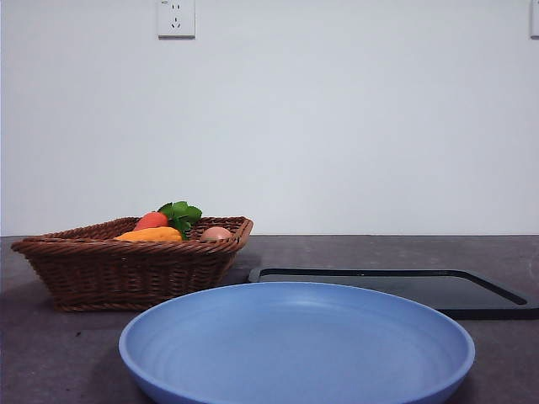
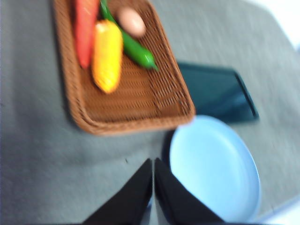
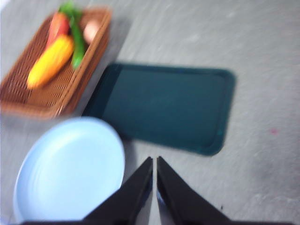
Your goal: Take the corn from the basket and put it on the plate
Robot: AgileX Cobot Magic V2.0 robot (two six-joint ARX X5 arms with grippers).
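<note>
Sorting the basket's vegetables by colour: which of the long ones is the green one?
The slim green pepper, lying in the basket between the yellow corn and the beige egg; the carrot is red-orange.

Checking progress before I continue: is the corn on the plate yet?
No, the corn lies in the basket; the plate holds nothing.

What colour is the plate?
Light blue, plain with no pattern. The plate shows best in the front view.
</note>
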